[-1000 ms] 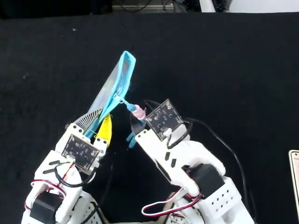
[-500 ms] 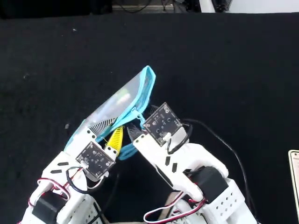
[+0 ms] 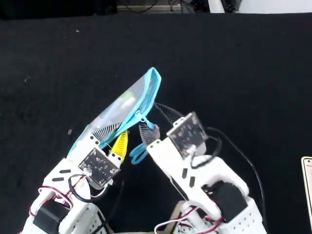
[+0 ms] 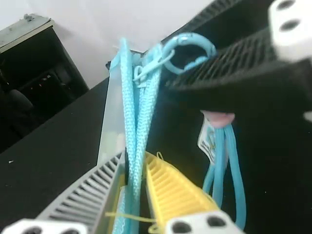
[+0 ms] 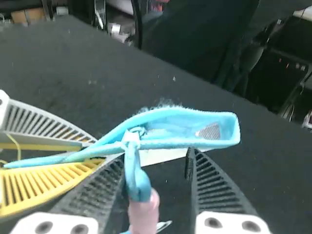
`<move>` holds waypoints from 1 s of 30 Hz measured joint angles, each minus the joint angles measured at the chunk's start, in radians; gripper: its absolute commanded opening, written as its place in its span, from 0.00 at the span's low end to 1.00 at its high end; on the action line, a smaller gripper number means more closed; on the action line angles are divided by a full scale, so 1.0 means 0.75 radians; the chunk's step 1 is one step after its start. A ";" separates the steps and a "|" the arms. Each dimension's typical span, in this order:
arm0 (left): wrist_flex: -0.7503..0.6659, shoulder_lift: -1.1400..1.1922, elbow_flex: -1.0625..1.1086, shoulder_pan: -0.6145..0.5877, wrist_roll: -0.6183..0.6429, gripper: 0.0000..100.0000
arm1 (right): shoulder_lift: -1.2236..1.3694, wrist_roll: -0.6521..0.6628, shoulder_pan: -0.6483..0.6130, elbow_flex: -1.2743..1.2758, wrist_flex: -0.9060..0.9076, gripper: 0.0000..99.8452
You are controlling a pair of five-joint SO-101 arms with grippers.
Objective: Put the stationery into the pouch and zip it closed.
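Note:
The blue-edged, clear-sided pouch (image 3: 127, 105) is held up off the black table, tilted, its far end highest. My left gripper (image 3: 113, 137), with one grey and one yellow finger, is shut on the pouch's lower edge (image 4: 132, 146). The zipper pull (image 5: 130, 139) hangs a blue cord with a pink bead (image 5: 144, 209) and a loop (image 3: 138, 152). My right gripper (image 5: 157, 158) has black fingers standing open on either side of that cord, which lies against one finger. The pull's ring (image 4: 190, 48) shows beside the right arm's black finger (image 4: 234, 63).
The black table (image 3: 234, 63) stretches around both arms. A white card's edge (image 3: 307, 185) lies at the right border. Cables from the right arm (image 3: 234, 151) trail over the cloth beside it.
The pouch swung from steeply upright to leaning right as the left arm drew back. The right arm then rose a little, and the bead and cord hang beside its fingers.

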 measured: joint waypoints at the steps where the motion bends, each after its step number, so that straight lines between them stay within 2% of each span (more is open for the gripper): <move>1: 0.000 0.000 0.000 0.000 0.000 0.03 | -0.012 -0.002 0.000 0.002 0.000 0.16; 7: 0.000 0.000 0.000 0.000 0.000 0.03 | -0.016 -0.006 0.000 0.018 -0.016 0.15; 11: 0.000 0.000 0.000 0.000 0.000 0.03 | -0.016 -0.006 0.000 0.018 -0.020 0.01; 22: 0.000 0.000 0.000 0.000 0.000 0.03 | -0.297 -0.063 0.117 0.129 -0.020 0.01; 30: 0.000 0.000 0.000 0.000 0.000 0.03 | -0.284 -0.070 0.127 0.186 -0.106 0.01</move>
